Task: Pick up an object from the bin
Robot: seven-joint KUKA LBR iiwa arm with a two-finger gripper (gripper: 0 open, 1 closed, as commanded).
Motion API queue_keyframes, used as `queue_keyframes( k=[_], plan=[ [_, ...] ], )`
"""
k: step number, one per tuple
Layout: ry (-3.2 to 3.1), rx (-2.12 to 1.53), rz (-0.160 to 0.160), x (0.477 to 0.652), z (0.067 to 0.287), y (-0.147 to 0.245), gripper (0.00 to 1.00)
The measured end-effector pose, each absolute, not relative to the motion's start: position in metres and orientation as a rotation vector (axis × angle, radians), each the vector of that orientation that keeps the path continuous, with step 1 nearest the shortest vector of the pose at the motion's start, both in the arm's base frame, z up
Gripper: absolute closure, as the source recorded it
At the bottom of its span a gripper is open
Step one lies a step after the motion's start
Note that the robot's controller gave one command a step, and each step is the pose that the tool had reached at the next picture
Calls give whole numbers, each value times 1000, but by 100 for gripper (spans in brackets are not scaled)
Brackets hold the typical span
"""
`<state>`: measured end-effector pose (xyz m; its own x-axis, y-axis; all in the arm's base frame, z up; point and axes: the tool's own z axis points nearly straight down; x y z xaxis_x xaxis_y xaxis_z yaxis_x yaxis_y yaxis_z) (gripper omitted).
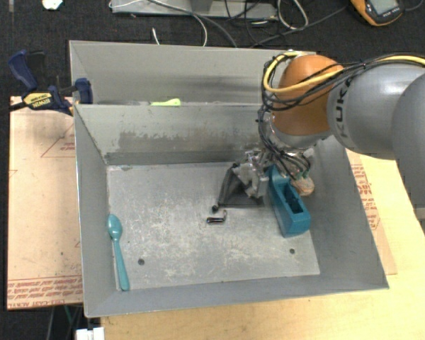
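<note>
As my arm (382, 112) dips into the bin (92, 190), I cannot tell if the gripper (219, 210) is closed. Beside it, a blue block (292, 207) runs back-to-front.

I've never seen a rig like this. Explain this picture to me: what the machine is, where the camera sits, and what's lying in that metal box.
This is a robot arm, a grey jointed machine reaching in from the picture's right. The one camera looks down from above, slightly to one side. The orange dome on its wrist is part of the robot. At its tip is the claw, hanging low over the floor of a grey metal bin. Right beside the claw lies a blue box-shaped block. A teal plastic spoon lies near the bin's left wall, and a small black piece sits near the middle. Whether the claw holds anything cannot be told from here.
</note>
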<state>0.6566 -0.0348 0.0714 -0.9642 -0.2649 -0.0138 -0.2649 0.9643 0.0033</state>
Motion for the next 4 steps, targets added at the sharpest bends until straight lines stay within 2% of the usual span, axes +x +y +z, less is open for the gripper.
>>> queue_keyframes(
  k=[1,2,3,4],
  plan=[
    [3100,-418,8,657,71,-35,100],
    [3092,-492,10,648,142,-43,100],
    [2960,-999,4,651,130,-67,100],
    [2911,-1140,8,651,191,-70,100]
  ],
)
